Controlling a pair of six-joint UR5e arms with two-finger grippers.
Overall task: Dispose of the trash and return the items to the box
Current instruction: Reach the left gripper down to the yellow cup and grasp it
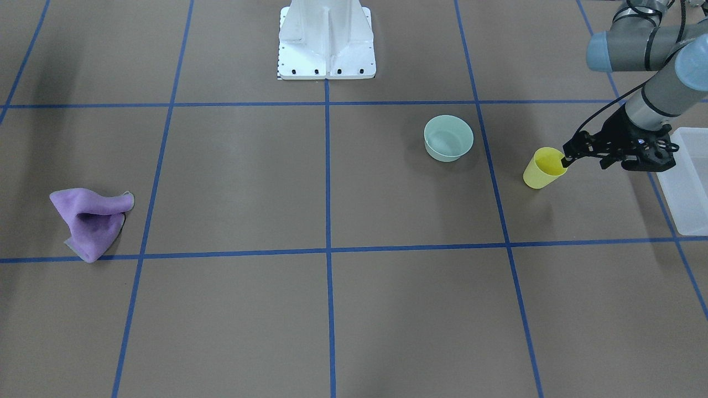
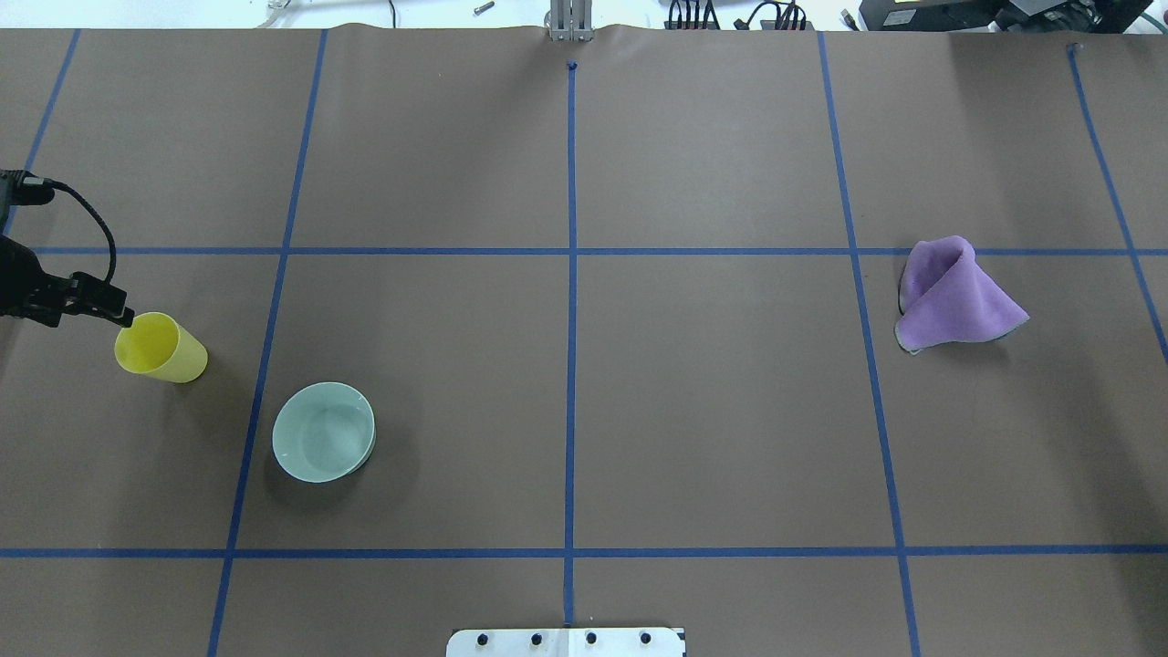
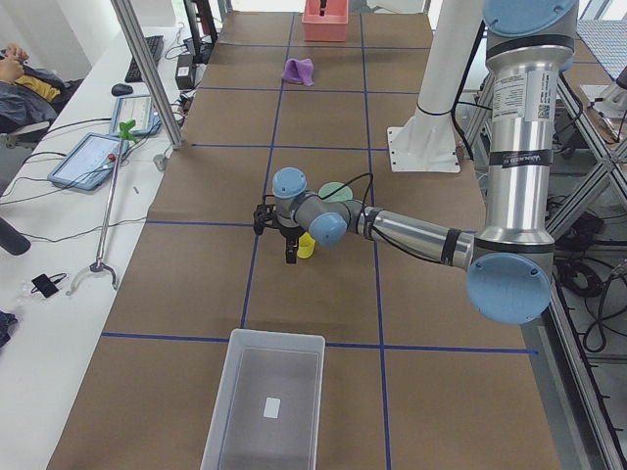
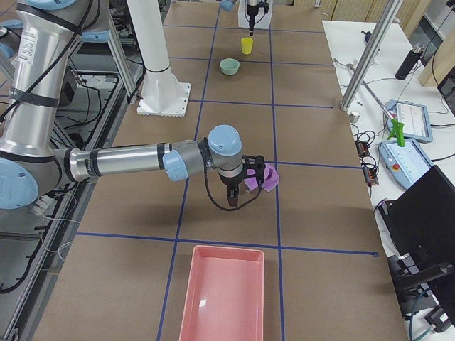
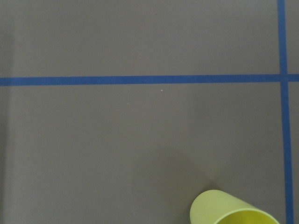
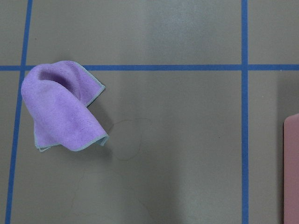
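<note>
The left tool (image 1: 565, 159) was right at the yellow cup (image 1: 545, 167), its open fingers still above the rim on the box side, not yet in the mouth. A rim pinch made sense here. The cup stood upright and open, and a grip on its wall would keep it upright for the short carry.

Were the jaws clamped on that wall? No, they were open. The left wrist camera caught only a sliver of cup at the bottom of its frame, with no fingers in it.

The cup appeared to rest on the desk (image 1: 415, 320), between the mint-green bowl (image 1: 448, 138) and the box (image 1: 688, 182), near the box but not in it. The bowl sat upright and untouched, near the cup on the side away from the box.

From the front, the box was cut off by the picture's edge. The left side view showed it open-topped, with only a small pale patch on its floor, too small to name.

At the other end of the desk, the right tool (image 4: 234, 193) hung close by the purple cloth (image 2: 958, 292), well apart from cup, bowl and box. The pink tray (image 4: 224, 298) lay near it, a likely home for trash. Was that tool open or closed? Only the side view showed it, so I could not tell. It did not appear in the front or overhead views.
</note>
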